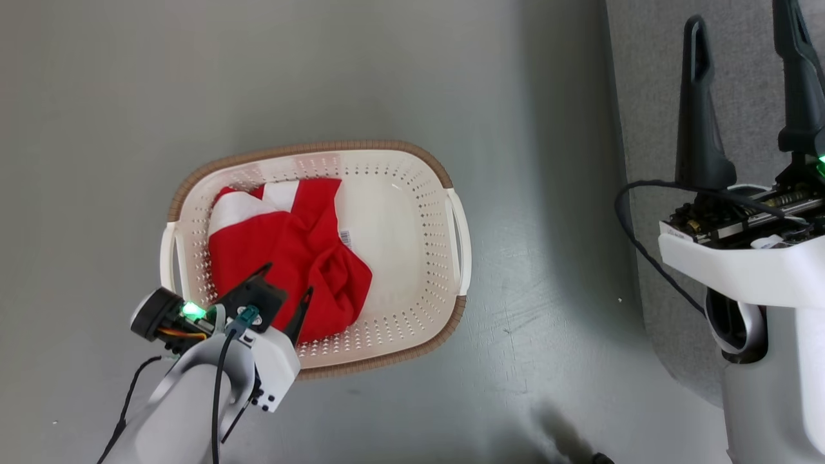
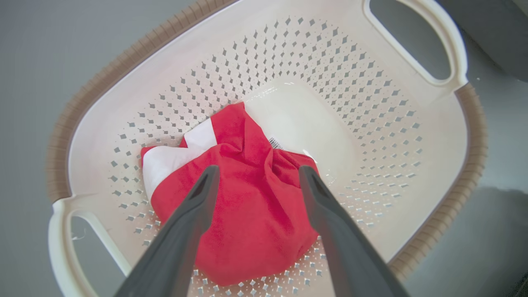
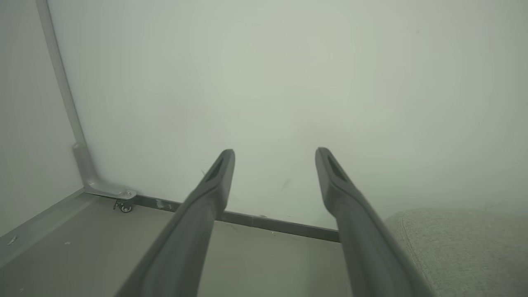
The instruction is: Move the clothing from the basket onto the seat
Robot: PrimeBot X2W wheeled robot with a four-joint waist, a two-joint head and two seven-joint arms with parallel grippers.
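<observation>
Barely started tbh: the clothing (image 1: 290,258) was bunched at one handle end of the basket (image 1: 399,161), left hand (image 2: 258,171) held spread over it, nothing pinched. Right hand (image 3: 274,152) was spread too; nothing seen on the seat (image 1: 644,77).

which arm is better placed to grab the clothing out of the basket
Left. The left gripper hangs open right over the clothing in the basket. The right gripper is off by the seat, facing a wall.
</observation>
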